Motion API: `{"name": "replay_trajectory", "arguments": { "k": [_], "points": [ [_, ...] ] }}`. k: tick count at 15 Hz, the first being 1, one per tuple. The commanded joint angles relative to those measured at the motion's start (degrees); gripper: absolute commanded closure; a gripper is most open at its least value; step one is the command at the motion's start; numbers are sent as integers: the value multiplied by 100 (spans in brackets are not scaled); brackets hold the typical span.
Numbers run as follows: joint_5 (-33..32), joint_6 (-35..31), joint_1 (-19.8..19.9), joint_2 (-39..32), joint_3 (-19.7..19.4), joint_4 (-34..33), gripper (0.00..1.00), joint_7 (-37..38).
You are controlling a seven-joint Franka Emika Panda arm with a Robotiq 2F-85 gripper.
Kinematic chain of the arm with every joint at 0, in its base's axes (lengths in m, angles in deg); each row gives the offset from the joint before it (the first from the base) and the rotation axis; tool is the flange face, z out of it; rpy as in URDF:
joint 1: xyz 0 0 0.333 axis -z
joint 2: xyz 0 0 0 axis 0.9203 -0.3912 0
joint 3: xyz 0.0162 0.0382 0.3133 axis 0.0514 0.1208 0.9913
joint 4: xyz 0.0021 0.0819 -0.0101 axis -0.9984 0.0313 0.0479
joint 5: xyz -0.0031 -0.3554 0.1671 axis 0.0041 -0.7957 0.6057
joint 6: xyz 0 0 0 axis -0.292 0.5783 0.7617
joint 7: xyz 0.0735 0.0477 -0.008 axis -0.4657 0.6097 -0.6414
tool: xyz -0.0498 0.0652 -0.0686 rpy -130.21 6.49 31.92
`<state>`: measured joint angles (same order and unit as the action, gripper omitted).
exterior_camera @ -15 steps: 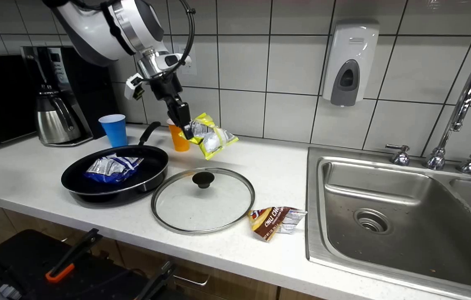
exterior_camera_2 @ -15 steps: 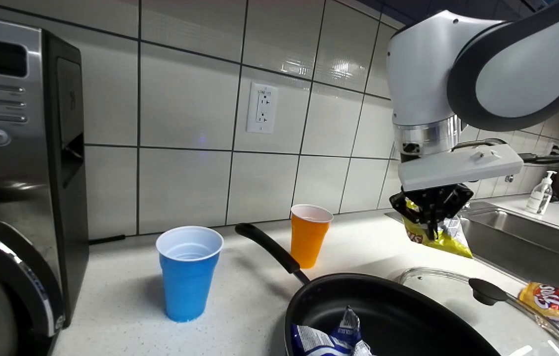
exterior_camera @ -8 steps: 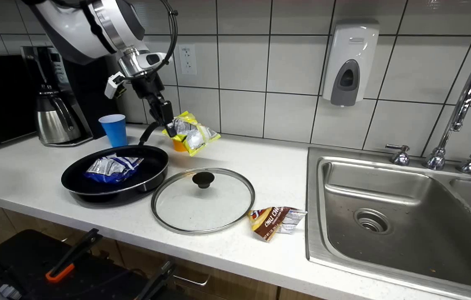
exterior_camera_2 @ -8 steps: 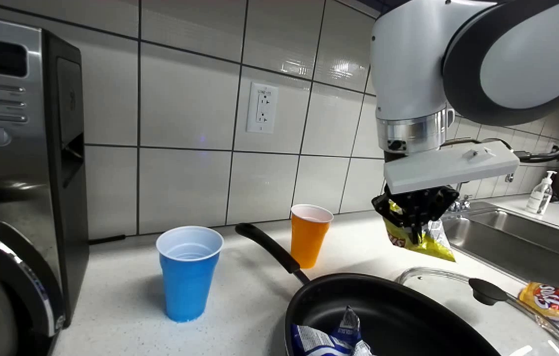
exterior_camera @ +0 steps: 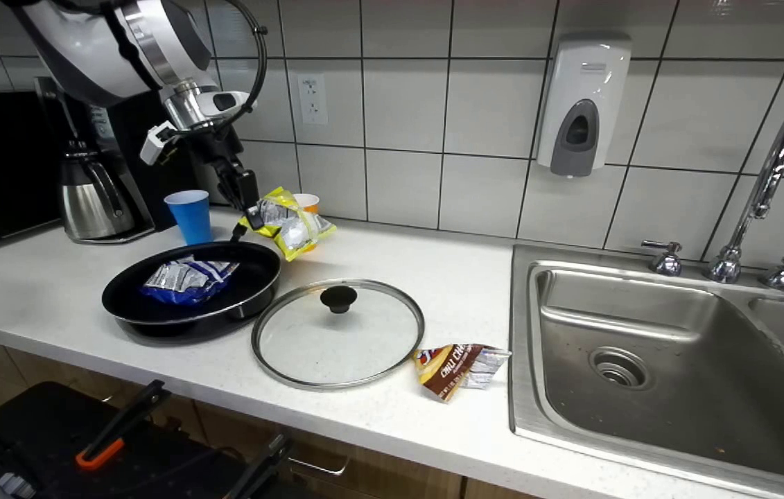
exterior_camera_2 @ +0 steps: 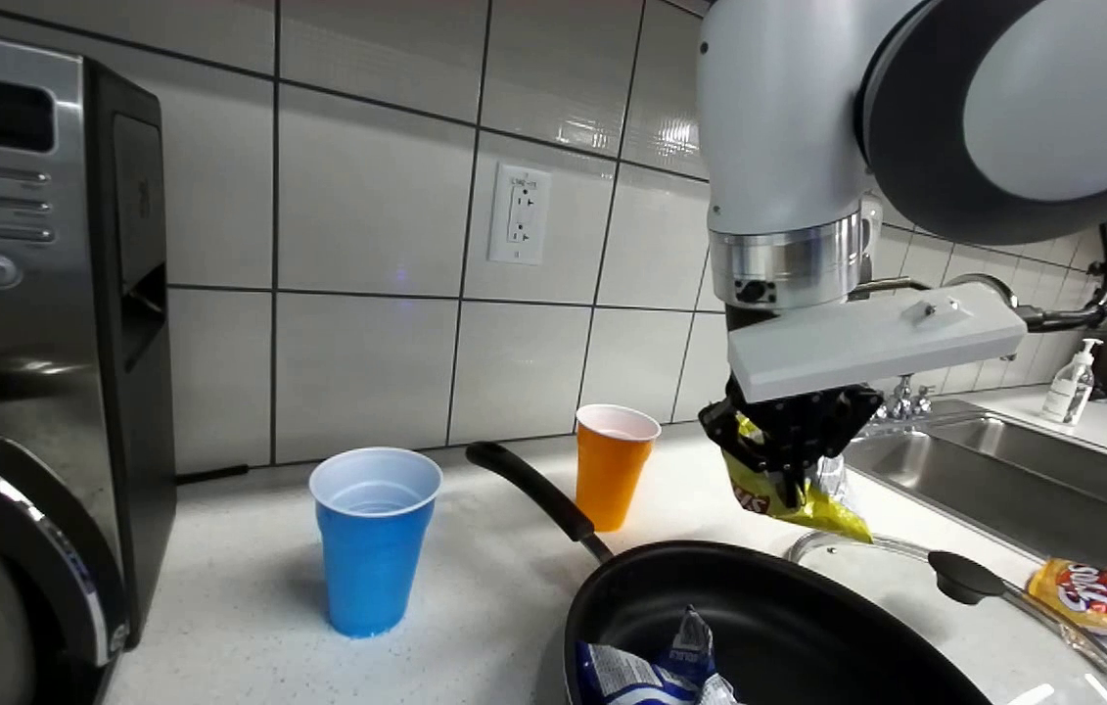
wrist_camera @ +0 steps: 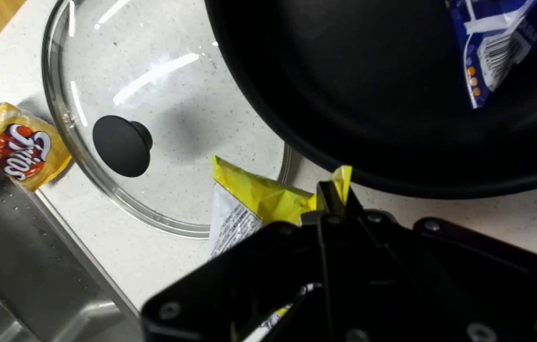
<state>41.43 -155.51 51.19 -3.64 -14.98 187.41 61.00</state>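
My gripper (exterior_camera: 253, 217) is shut on the crinkled yellow snack bag (exterior_camera: 298, 232), held above the counter. In the wrist view a pinched fold of the yellow bag (wrist_camera: 273, 197) sticks out between the fingertips, and the gripper's body hides part of the rest. Just beyond the fingertips lies the rim of a black pan (wrist_camera: 368, 118). Inside that pan rests a blue bag (exterior_camera: 187, 281), also seen in the wrist view. The glass lid (exterior_camera: 336, 346) with a black knob lies flat beside the pan, and a Fritos bag (wrist_camera: 21, 149) sits at its far side, close to the sink.
A blue cup (exterior_camera_2: 375, 548) and an orange cup (exterior_camera_2: 615, 470) stand behind the pan, either side of its handle (exterior_camera_2: 533, 494). The coffee maker (exterior_camera_2: 34, 294) is further along the counter. A steel sink (exterior_camera: 613, 333) and faucet (exterior_camera: 769, 187) occupy the opposite end, below a soap dispenser (exterior_camera: 582, 104).
The arm has carried the yellow bag leftward in both exterior views, toward the pan. The grip on the bag is unchanged. Pan, lid, cups and other bags have stayed put.
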Motion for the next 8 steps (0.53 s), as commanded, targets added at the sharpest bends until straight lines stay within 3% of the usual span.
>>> {"name": "replay_trajectory", "arguments": {
  "k": [1,8],
  "points": [
    [277,141,-73,-149,163,-180,100,-108],
    [635,190,-287,-521,300,-461,100,-333]
  ]
}}
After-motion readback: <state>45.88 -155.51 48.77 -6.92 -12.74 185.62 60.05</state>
